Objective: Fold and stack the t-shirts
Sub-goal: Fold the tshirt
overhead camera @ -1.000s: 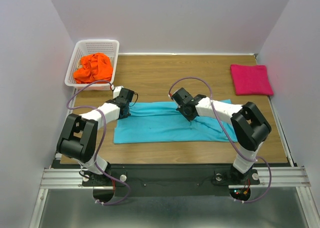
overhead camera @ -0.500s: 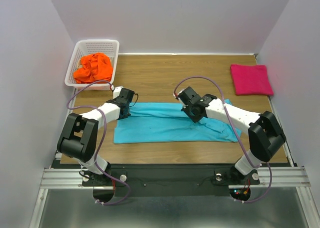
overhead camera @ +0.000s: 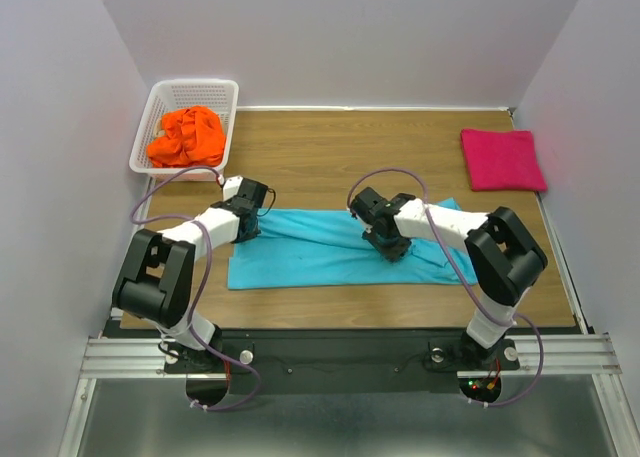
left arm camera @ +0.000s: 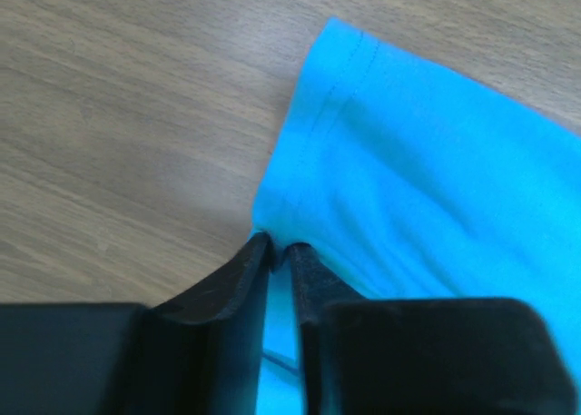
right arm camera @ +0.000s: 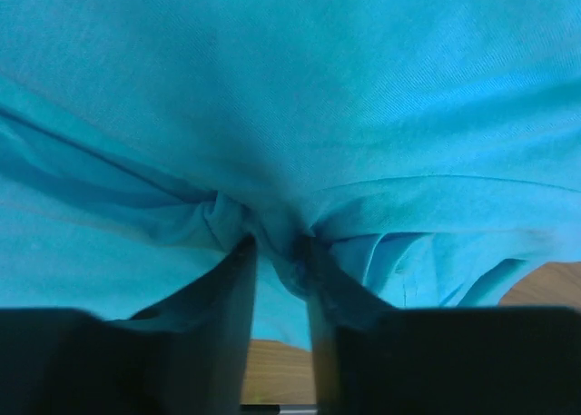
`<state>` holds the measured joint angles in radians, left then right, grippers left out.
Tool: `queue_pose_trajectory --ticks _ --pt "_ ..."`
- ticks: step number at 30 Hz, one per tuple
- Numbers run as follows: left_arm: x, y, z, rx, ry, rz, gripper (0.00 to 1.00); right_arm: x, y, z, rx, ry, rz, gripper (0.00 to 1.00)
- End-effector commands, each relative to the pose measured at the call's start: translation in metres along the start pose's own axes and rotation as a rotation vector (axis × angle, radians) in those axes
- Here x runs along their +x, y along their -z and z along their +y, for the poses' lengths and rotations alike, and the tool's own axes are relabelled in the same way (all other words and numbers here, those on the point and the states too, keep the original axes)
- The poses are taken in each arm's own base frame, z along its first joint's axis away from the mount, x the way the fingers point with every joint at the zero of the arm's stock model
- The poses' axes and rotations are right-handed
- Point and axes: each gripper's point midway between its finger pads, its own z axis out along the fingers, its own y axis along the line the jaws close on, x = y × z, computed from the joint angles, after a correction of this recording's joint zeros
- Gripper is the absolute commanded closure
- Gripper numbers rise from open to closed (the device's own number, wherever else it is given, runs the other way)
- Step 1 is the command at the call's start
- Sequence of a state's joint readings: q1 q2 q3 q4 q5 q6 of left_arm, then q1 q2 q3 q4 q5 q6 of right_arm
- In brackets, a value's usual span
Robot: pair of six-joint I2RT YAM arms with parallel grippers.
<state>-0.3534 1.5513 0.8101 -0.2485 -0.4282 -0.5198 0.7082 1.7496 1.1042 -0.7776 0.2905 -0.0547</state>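
Turquoise-blue t-shirt (overhead camera: 330, 257) lay spread as a long band across the near middle of the wooden table (overhead camera: 320, 147), in front of both arm bases, with wrinkles around its middle. The left gripper (left arm camera: 277, 251) sat at the band's far-left corner, low on the table; its jaws were pressed almost together, with the hemmed edge of the turquoise-blue t-shirt caught between the tips and the rest of the cloth stretching away to the right. The right gripper (right arm camera: 277, 247) was down on the middle of the same shirt, a little right of centre. Its jaws were nearly closed on a small bunched fold of the cloth, and creases ran out from the pinch on both sides. The magenta-pink t-shirt (overhead camera: 503, 159) lay folded into a neat square at the far right of the table, well apart from both grippers. The orange t-shirt (overhead camera: 186, 135) sat crumpled inside the white lattice basket (overhead camera: 160, 97) at the far-left corner.
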Motion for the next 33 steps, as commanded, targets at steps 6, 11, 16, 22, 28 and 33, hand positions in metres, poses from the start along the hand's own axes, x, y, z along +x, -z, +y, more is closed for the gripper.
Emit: queue_pose_trajectory --ticks 6,11,16,22,28,33 --pt "-0.035 0.042 0.013 0.006 0.062 -0.104 0.26 -0.054 0.04 -0.053 0.029 -0.256 -0.193 0.54" --pt "-0.067 0.061 -0.004 0.095 0.085 -0.168 0.25 -0.054 0.04 -0.099 0.029 -0.488 -0.254 0.56" --pt "-0.084 0.061 -0.039 0.204 0.075 -0.159 0.43 -0.049 0.018 -0.133 -0.001 -0.726 -0.279 0.6" --pt "-0.079 0.039 -0.054 0.212 0.037 -0.135 0.58 -0.036 -0.014 -0.156 -0.006 -0.948 -0.27 0.64" --pt "-0.059 -0.001 -0.05 0.159 0.04 -0.066 0.64 -0.002 -0.056 -0.185 0.014 -1.16 -0.207 0.64" --pt "-0.042 -0.026 -0.032 0.121 0.084 -0.003 0.65 0.043 -0.077 -0.219 0.084 -1.374 -0.142 0.64"
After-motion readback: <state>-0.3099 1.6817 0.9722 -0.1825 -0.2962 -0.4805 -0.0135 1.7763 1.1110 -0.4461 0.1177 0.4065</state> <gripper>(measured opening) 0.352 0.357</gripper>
